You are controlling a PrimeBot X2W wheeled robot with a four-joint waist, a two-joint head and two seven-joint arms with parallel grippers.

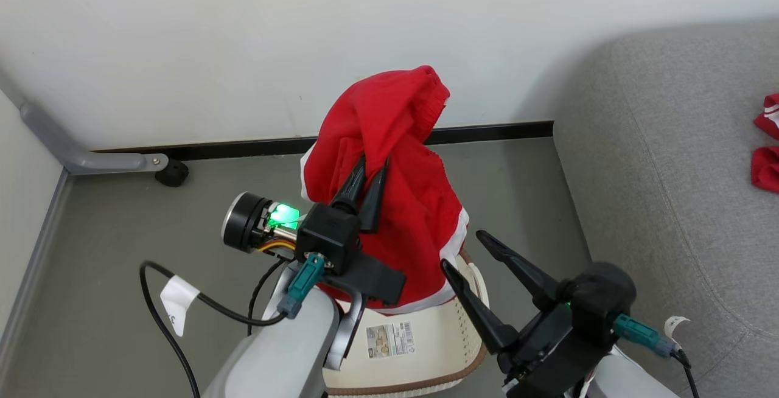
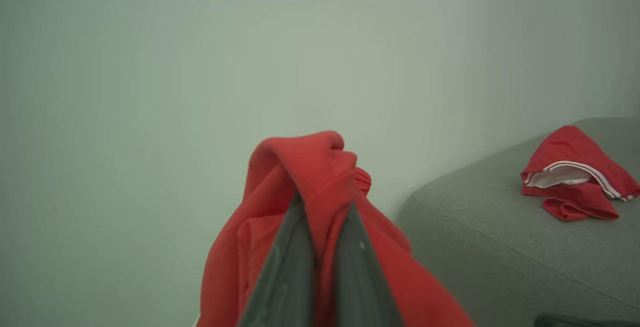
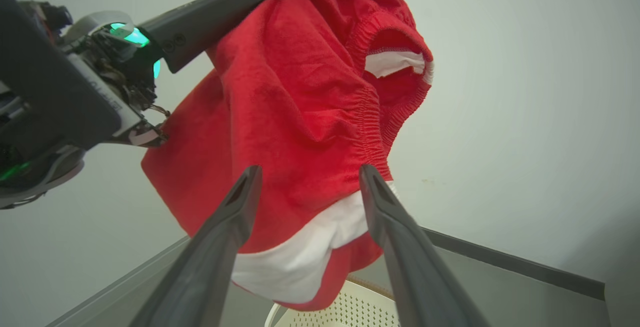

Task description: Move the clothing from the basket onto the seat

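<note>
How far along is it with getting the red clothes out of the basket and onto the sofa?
Done: some red clothing already lies on the seat. In hand: the left claw is shut on a red garment, hanging above the basket; the right claw is open, holding nothing. Left: carry that garment across to the seat. The visible basket bottom looks bare, though the garment hides part of it.

Head cam is looking steeply down, basket at 6 o'clock, seat at 3. Left wrist cam is staring level at the wall; right wrist cam is pointing about level, super close. All three are catching the red clothing.
</note>
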